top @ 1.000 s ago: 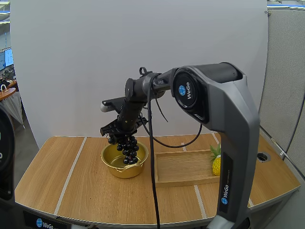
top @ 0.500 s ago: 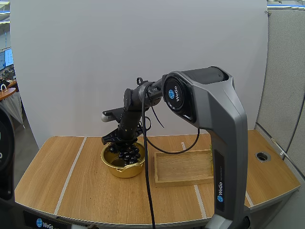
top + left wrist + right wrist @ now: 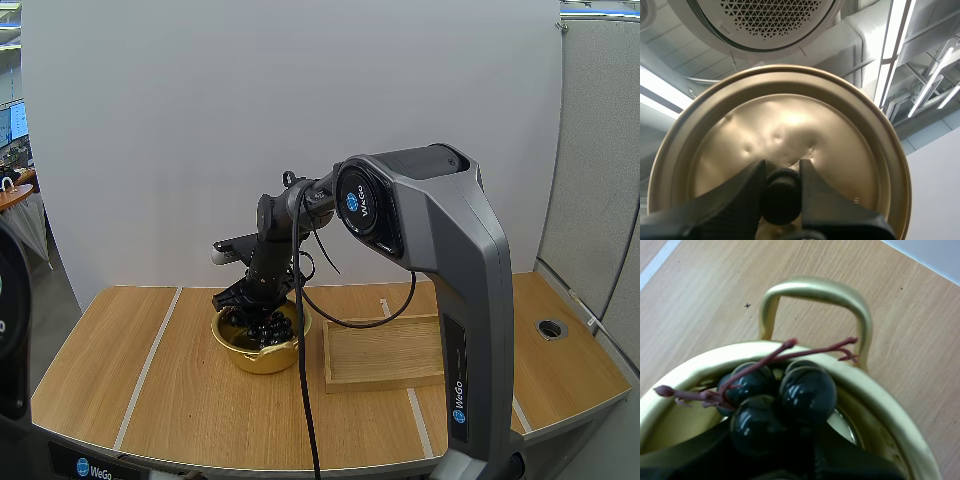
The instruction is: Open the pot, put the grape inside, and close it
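This is a robotics lab set up inside an open-plan office. The wooden desk (image 3: 180,390) is marked off by pale lines (image 3: 150,365) and has a cable hole (image 3: 552,327) near its right edge. A large grey robot arm (image 3: 450,260) rises from the near side of the desk. Behind the desk stands a plain white screen (image 3: 200,120), and to the desk's right are grey partition panels (image 3: 600,180). To the left of the desk, past the screen, there are office workstations with a lit monitor (image 3: 12,122). Ceiling strip lights (image 3: 598,8) run above the desk's right end.
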You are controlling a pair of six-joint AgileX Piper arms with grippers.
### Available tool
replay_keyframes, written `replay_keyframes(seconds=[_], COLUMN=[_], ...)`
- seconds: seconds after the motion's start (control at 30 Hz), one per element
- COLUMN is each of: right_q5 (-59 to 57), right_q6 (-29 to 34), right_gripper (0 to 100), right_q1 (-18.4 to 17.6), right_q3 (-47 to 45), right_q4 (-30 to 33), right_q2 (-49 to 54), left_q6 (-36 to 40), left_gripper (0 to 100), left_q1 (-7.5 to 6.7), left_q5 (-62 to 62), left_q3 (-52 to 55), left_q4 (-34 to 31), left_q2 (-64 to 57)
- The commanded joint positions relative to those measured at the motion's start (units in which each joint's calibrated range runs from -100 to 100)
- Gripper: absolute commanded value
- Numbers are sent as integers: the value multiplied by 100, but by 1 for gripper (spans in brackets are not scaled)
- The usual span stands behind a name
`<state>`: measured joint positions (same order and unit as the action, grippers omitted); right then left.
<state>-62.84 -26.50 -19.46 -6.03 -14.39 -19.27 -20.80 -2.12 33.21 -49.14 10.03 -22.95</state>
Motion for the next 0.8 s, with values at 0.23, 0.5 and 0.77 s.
replay_keyframes(seconds=[0.23,0.5,0.77], right_q5=[-83,-261,-1017], right_q6=[-32,-32,88], right_gripper=[100,100,100], right_q1=[-13,-24,-24], right_q3=[11,11,11], right_q4=[-81,-163,-163], right_q2=[76,870,2173], left_q6=[38,38,38], left_gripper=[0,0,0], left_q1=[7,7,7], left_q5=[-149,-149,-149], left_q3=[-28,-28,-28], left_q4=[-7,-7,-7], left_q2=[5,5,5])
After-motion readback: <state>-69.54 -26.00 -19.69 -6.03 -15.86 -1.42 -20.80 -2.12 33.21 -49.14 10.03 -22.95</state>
